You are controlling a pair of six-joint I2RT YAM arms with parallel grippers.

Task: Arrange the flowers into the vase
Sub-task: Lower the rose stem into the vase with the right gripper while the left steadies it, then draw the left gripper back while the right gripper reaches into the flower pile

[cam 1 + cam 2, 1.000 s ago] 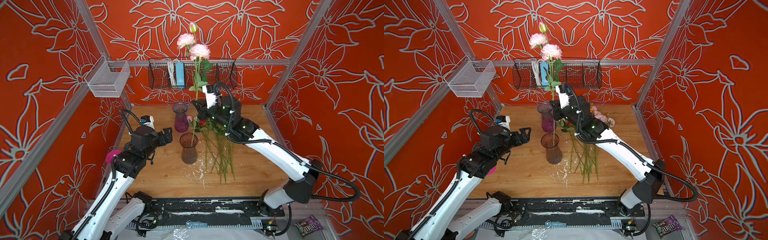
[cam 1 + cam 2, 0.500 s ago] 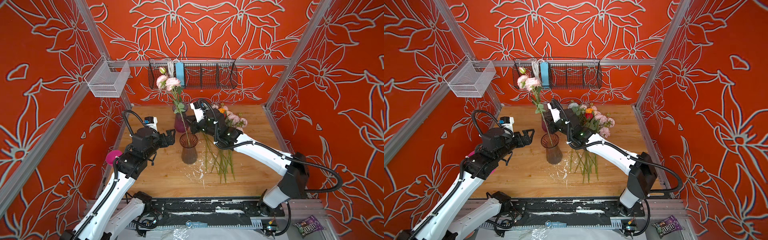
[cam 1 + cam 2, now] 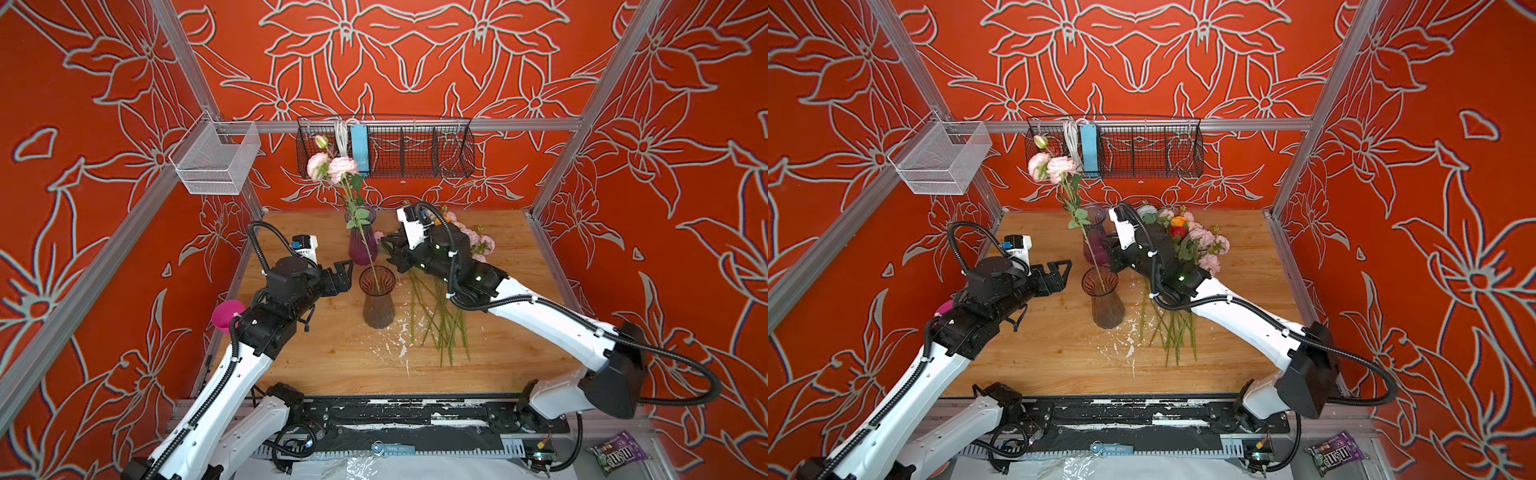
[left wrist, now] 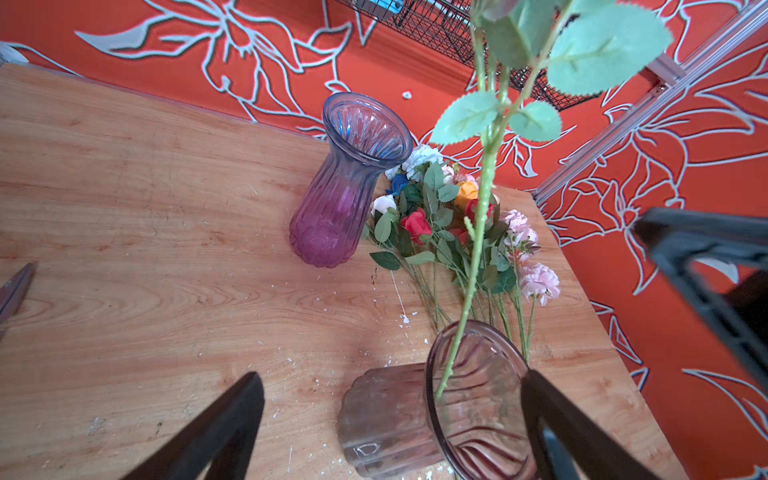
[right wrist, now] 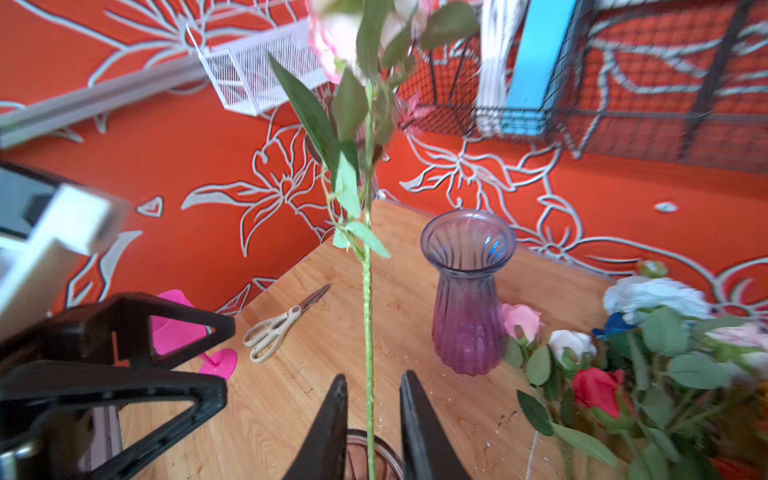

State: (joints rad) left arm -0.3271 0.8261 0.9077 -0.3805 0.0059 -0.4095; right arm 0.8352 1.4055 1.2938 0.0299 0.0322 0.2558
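A smoky brown vase (image 3: 377, 301) (image 3: 1106, 301) (image 4: 469, 399) stands mid-table. A pale pink peony stem (image 3: 332, 166) (image 3: 1054, 166) (image 5: 367, 311) stands in it, leaning toward the left arm. My right gripper (image 3: 390, 251) (image 3: 1112, 257) (image 5: 371, 382) hovers just above the rim, open, with the stem clear of its fingers, beyond their tips. My left gripper (image 3: 344, 275) (image 3: 1061, 274) (image 4: 392, 386) is open wide beside the vase's neck. The other flowers (image 3: 469, 243) (image 3: 1192, 241) (image 4: 457, 232) lie in a pile on the table, partly under the right arm.
A purple vase (image 3: 362, 245) (image 5: 467, 299) stands behind the brown one. Scissors (image 5: 286, 322) and a pink cup (image 3: 226, 313) lie by the left wall. A black wire basket (image 3: 384, 145) and a white mesh basket (image 3: 216, 160) hang on the frame.
The right gripper brought the peony stem down from high up into the brown vase, and its jaws have parted off the stem. The left gripper edged closer to the vase.
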